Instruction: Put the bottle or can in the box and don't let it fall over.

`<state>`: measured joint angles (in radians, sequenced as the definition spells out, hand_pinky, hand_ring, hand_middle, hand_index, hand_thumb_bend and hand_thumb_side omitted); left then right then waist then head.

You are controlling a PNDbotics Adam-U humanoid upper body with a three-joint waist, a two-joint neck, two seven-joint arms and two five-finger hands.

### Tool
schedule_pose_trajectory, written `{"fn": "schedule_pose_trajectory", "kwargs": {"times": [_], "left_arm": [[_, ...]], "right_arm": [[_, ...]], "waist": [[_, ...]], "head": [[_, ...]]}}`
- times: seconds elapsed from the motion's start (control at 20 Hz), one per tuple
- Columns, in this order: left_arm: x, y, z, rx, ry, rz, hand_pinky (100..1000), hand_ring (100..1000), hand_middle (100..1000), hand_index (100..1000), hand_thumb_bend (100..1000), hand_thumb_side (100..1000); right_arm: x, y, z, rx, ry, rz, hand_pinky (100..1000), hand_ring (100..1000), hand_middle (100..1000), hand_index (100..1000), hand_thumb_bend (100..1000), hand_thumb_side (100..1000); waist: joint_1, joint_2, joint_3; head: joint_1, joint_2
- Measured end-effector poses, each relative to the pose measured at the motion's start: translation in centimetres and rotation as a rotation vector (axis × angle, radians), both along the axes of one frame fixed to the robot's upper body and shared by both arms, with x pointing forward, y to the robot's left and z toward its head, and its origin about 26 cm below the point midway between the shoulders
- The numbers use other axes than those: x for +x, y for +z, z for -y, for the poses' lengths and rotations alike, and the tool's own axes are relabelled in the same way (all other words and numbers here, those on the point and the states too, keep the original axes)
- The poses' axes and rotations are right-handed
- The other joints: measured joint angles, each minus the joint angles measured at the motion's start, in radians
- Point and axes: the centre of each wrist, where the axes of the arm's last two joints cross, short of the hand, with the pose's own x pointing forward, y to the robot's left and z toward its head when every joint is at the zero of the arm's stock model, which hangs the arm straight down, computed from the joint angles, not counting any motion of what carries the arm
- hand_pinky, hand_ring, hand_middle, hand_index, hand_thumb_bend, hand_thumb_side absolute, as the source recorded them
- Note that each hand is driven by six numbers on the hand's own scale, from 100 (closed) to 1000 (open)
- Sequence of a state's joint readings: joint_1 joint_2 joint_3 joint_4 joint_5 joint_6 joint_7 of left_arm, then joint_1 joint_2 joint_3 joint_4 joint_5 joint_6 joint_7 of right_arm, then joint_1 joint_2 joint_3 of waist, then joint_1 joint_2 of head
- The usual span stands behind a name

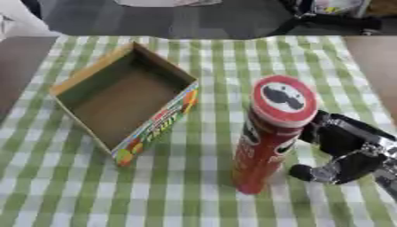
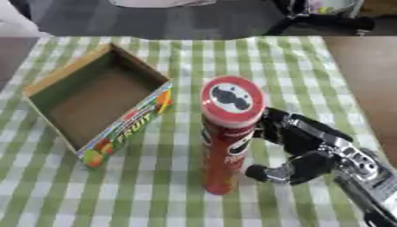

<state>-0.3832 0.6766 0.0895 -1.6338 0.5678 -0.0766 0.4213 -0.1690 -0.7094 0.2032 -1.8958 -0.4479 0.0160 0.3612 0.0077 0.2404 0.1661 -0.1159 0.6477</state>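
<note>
Cardboard box [image 1: 116,95] sat empty on the checked cloth [image 1: 232,57] — right hand [image 2: 306,148] open by the tall red can [image 2: 226,137] beside it.

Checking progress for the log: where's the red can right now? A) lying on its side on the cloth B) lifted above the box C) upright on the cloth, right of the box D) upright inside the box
C: the red can stands upright on the checked cloth, right of the empty box, with the right hand at its side.

Upright red can [image 2: 226,146], robot hand [image 2: 298,153] open beside, open box [image 2: 97,104] left
</note>
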Motion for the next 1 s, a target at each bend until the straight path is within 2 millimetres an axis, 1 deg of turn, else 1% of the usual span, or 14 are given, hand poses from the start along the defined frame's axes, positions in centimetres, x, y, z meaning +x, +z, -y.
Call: {"fn": "schedule_pose_trajectory", "kwargs": {"times": [0.7,1.0], "left_arm": [[0.06,0.06,0.11,0.002,-0.006,-0.001,763,920,845,886,611,835],[0.09,0.04,0.19,0.003,-0.01,-0.003,762,920,845,886,610,837]], "right_arm": [[0.48,0.76,-0.71,0.014,0.017,0.004,941,984,962,982,499,100],[0.55,0.77,-1.01,0.033,0.036,-0.006,942,985,964,983,506,100]], "waist": [[-0.003,0.0,0.006],[-0.005,0.003,0.007]], "head": [[-0.002,-0.001],[-0.002,-0.007]]}}
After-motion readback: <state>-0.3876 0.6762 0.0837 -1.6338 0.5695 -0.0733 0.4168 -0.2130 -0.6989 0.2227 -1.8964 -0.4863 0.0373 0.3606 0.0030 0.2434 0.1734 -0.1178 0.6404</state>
